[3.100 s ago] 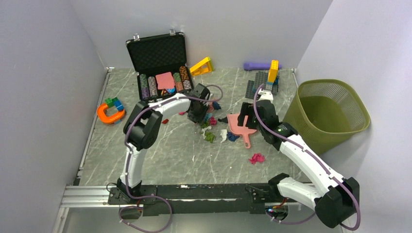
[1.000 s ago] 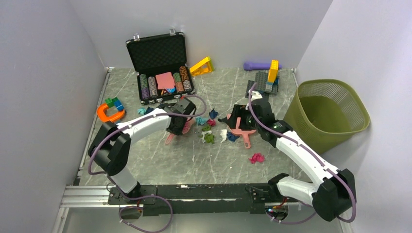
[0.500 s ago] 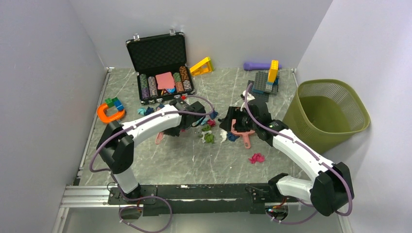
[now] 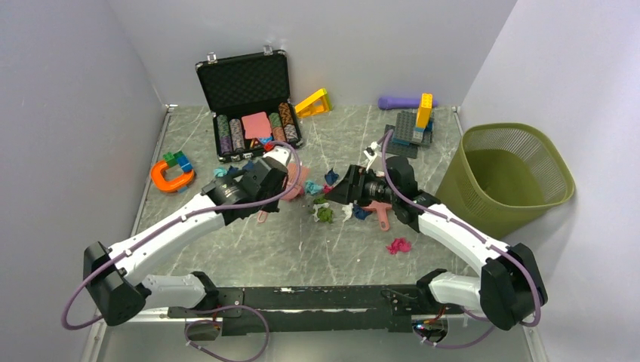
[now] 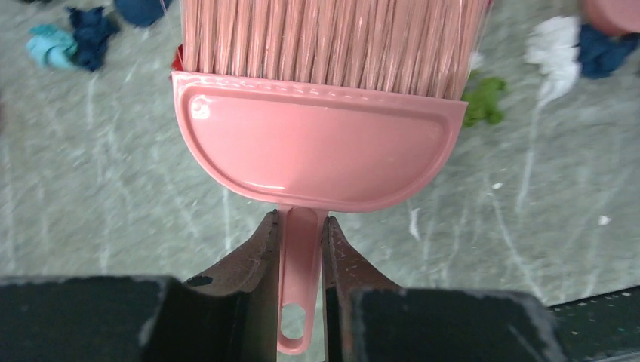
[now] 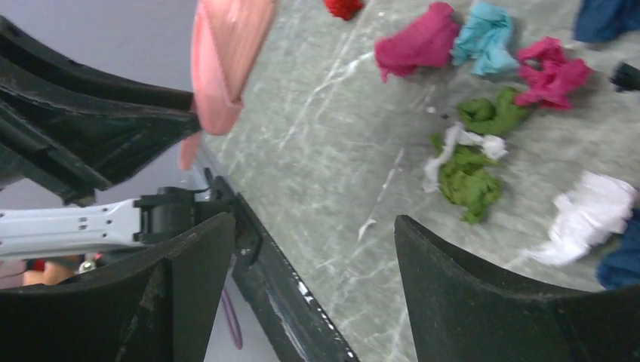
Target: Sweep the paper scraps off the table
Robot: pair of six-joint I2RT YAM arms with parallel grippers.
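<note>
Sweeping looks barely begun: the left hand [image 5: 300,249] grips the pink brush [image 5: 317,151] by its handle. The right hand [image 6: 311,249] gapes wide and empty. The paper scraps [image 4: 324,213] lie scattered between them, mid-worktop [image 4: 302,249].

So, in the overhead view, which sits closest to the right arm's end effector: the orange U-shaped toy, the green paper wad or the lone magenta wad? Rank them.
1. The green paper wad, just in front of the right end effector.
2. The lone magenta wad, nearer the table's front, to the right.
3. The orange U-shaped toy, far left.
</note>
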